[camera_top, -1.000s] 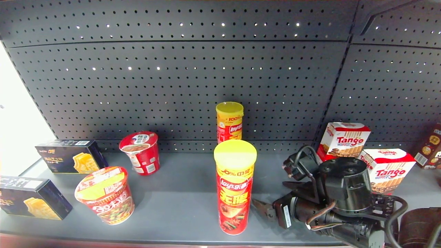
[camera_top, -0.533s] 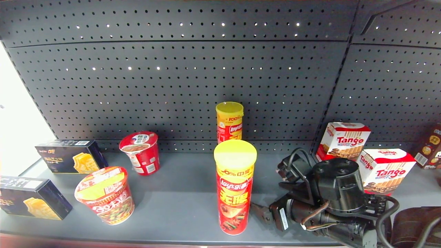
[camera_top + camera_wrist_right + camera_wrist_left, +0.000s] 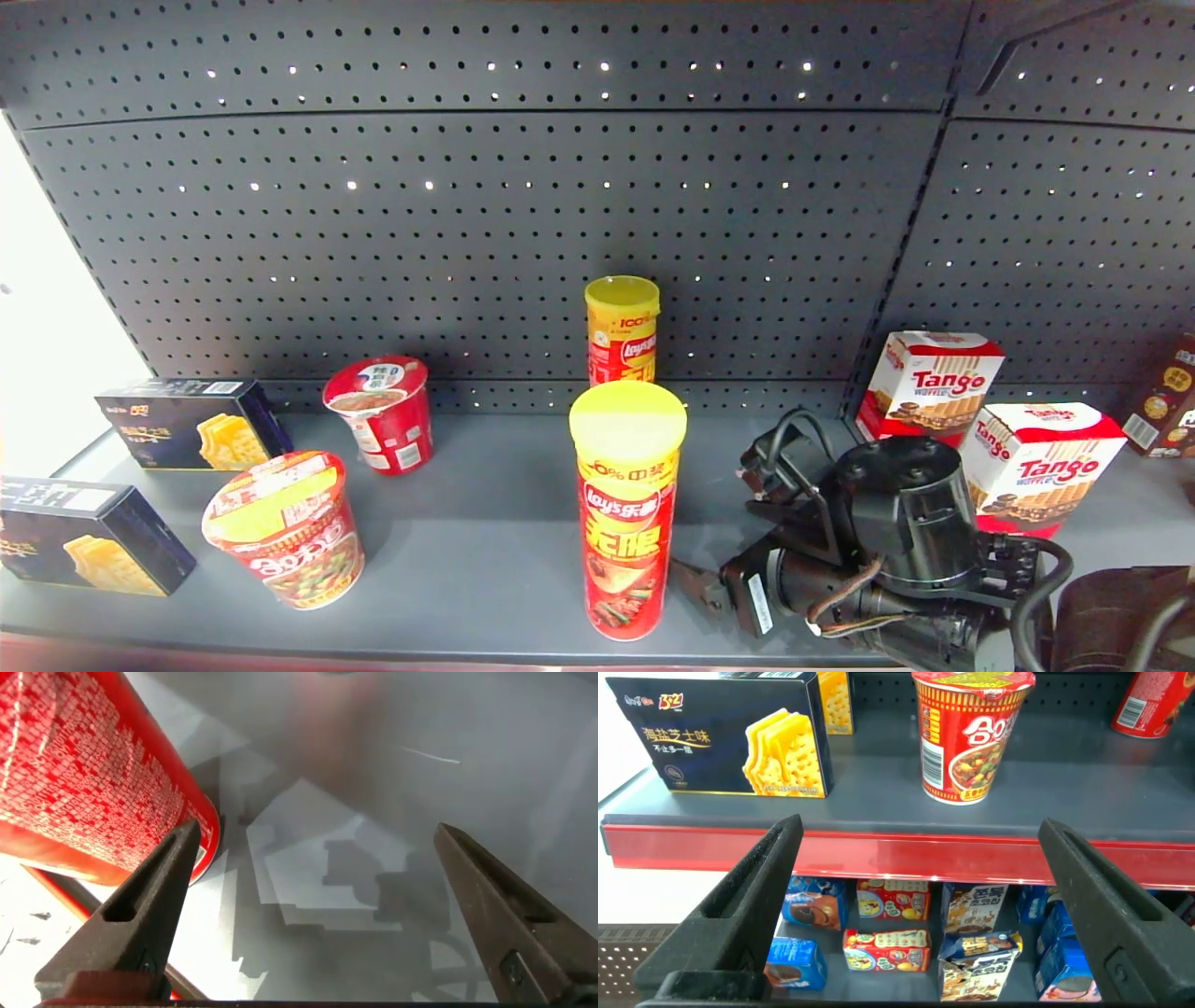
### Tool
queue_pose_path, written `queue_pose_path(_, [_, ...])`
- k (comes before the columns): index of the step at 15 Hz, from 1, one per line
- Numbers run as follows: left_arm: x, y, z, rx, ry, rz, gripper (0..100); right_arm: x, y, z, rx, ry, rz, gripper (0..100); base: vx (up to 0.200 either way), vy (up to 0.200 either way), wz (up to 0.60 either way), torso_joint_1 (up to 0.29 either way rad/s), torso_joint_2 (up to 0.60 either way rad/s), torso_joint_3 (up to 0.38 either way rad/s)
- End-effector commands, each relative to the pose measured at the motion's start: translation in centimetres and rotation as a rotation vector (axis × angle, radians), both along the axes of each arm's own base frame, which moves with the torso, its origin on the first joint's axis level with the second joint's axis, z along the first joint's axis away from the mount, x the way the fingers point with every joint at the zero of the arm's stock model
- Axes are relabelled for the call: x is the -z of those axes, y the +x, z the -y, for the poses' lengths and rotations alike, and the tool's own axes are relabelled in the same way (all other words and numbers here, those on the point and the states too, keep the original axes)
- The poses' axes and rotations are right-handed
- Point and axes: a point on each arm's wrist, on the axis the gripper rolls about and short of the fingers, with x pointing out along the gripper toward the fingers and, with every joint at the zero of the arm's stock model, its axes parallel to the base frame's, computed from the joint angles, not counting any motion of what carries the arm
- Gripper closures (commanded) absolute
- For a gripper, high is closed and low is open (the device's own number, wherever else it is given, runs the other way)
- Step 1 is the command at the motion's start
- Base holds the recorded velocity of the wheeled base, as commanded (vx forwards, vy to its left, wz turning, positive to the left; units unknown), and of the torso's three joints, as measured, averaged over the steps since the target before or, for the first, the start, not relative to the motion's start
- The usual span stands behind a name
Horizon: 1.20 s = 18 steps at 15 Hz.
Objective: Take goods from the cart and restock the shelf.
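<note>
We see chip can point(image 3: 624, 509) upright at front of shelf point(image 3: 485, 523), ahead of second can point(image 3: 622, 329). Beside its base, right claw point(image 3: 316, 840) spread wide, gripping nothing; left claw point(image 3: 920, 831) open too, out before shelf edge. We judge placement done. Next: draw right claw back straight, no nudging tall can.

So the right arm point(image 3: 901, 523) sits low on the robot's right side, forearm lying nearly flat. The wrist point(image 3: 794, 583) is turned so the right gripper point(image 3: 693, 586) points across toward the robot's left. Its fingers point(image 3: 140, 919) are spread wide apart. A cable point(image 3: 794, 425) loops up off the back of that wrist. The left gripper point(image 3: 920, 905) is held level, facing forward, jaws spread wide too.
</note>
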Motion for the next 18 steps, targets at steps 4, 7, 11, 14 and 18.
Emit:
queue_pose_path(4, [0.0,0.0,0.0,-0.001,0.000,-0.001,0,0.1,-0.2,-0.1,-0.008,-0.004,-0.005,0,0.000,0.000,0.00,0.000,0.00,0.000])
queue_pose_path(7, [0.0,0.0,0.0,-0.001,0.000,-0.001,0,-0.2,-0.1,0.6,0.015,0.003,0.005,0,0.000,0.000,0.00,0.000,0.00,0.000])
queue_pose_path(11, [0.0,0.0,0.0,-0.001,0.000,-0.001,0,-2.6,-0.3,3.0,0.072,0.058,0.060,0,0.000,0.000,0.00,0.000,0.00,0.000])
queue_pose_path(14, [0.0,0.0,0.0,-0.001,0.000,-0.001,0,-5.3,-1.6,4.4,0.078,0.126,0.130,0,0.000,0.000,0.00,0.000,0.00,0.000])
queue_pose_path(18, [0.0,0.0,0.0,-0.001,0.000,-0.001,0,-8.6,-4.6,7.0,0.069,0.192,0.192,0,0.000,0.000,0.00,0.000,0.00,0.000])
